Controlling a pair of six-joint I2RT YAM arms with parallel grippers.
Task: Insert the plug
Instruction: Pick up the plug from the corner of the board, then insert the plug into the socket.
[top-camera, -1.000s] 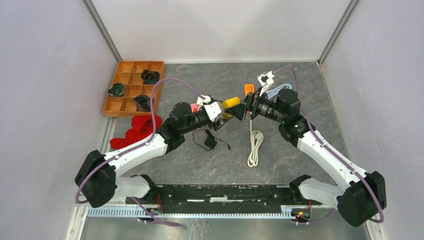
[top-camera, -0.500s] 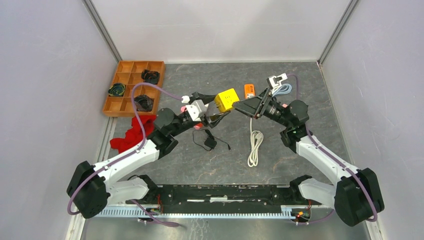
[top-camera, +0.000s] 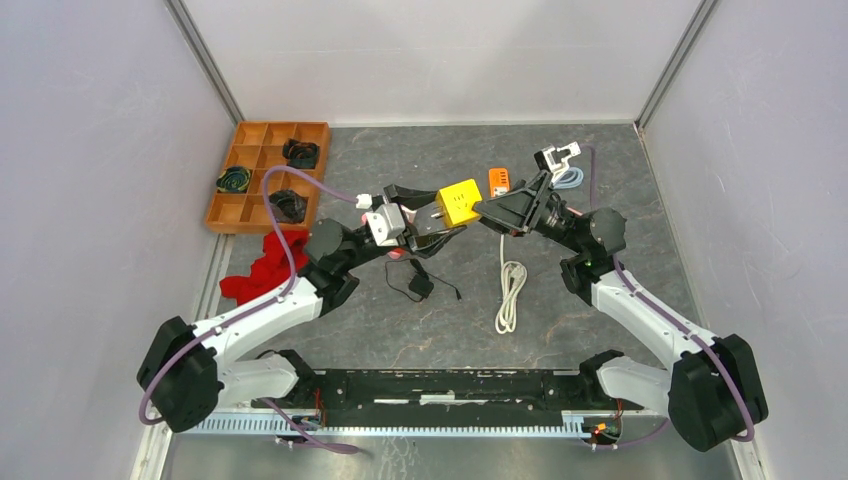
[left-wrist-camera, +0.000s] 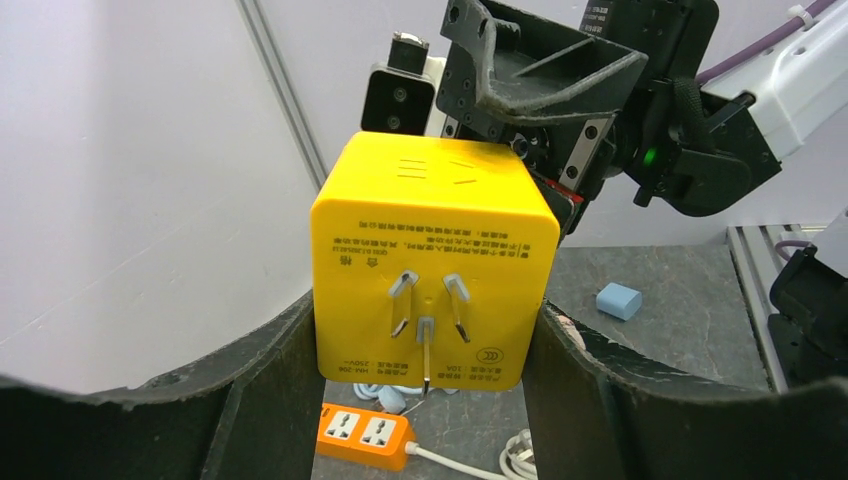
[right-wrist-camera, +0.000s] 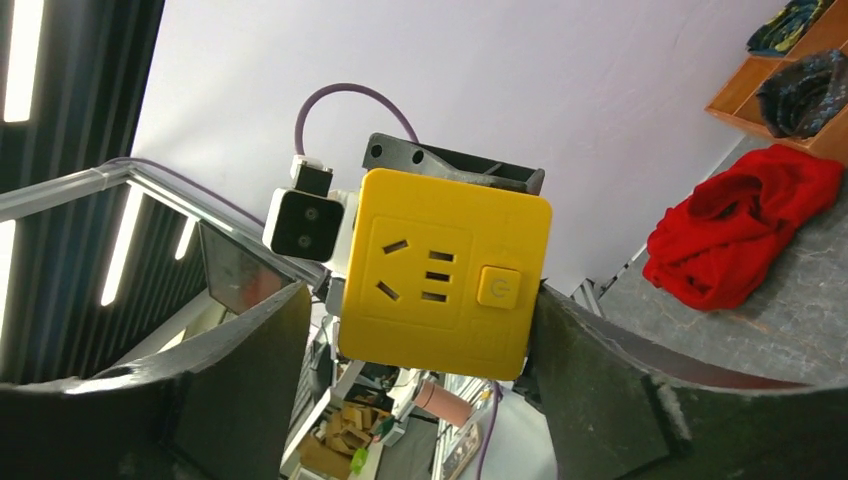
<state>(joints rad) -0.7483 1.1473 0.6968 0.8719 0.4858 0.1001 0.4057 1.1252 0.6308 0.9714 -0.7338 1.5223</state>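
1. The step in hand is looking like a mid-air handover. The yellow plug cube (top-camera: 459, 200) is hanging above the table, beside the orange power strip (top-camera: 498, 181) on its left-arm side and not touching it.
2. The left gripper (top-camera: 452, 212) is holding the cube, with its fingers (left-wrist-camera: 265, 400) pressing on two opposite side faces.
3. The right gripper (top-camera: 487, 212) is facing the cube from the strip's side. Its fingers (right-wrist-camera: 250, 370) are standing apart with a gap showing on one side of the cube, so I judge it is not gripping.
4. The cube's three prongs (left-wrist-camera: 428, 320) are pointing away from the strip, back into the left gripper's palm. The socket face with its button (right-wrist-camera: 497, 286) is facing the right gripper.
5. Being a cube, it is showing no real long axis. The prong axis is running roughly level along the line between the grippers, across the strip's length.
6. Next, I judge, the right fingers are needing to clamp the socket end squarely and the left gripper is needing to let go. The prongs are then needing to turn down toward a strip socket (left-wrist-camera: 361, 430).
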